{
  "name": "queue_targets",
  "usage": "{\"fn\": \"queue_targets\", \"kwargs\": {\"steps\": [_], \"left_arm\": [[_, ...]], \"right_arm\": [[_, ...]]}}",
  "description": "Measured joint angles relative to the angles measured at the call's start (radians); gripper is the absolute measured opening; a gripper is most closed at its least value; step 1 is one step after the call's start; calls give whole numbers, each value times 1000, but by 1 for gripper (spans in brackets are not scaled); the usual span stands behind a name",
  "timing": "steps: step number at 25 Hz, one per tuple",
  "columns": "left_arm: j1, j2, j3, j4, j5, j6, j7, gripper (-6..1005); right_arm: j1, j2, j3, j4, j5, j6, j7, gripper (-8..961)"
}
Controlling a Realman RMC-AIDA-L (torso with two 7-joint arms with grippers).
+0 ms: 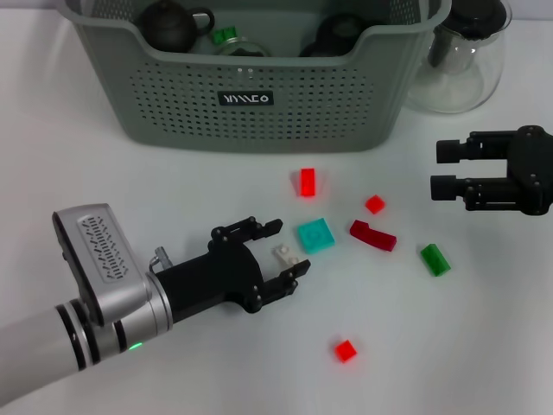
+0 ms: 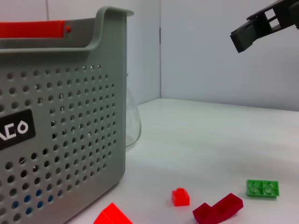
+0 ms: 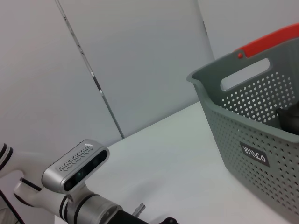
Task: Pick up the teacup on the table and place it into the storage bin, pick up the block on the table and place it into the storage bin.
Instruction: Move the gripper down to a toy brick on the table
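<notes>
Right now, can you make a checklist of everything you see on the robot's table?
Surface: white table, no spills seen.
Job's things: grey-green storage bin at the back with dark teaware inside; loose blocks in front of it: white, teal, dark red, green and three bright red.
Clutter: clear glass pitcher beside the bin.
Grippers: left tool open, low around the white block; right tool off to the right, above the table.
Cables: nothing seen.
Surroundings: plain pale wall.
</notes>
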Motion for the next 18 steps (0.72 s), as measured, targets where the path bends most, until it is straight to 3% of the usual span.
{"fn": "queue_targets", "kwargs": {"steps": [3, 14, 18], "left_arm": [[0, 0, -1, -9, 0, -5, 9, 601], [-1, 0, -19, -30, -8, -31, 59, 793], [-1, 0, -28, -31, -10, -32, 60, 793]], "right_arm": [[3, 0, 0, 0, 0, 0, 2, 683], [4, 2, 0, 0, -3, 0, 2, 681], [1, 3, 0, 0, -3, 0, 2, 681]]}}
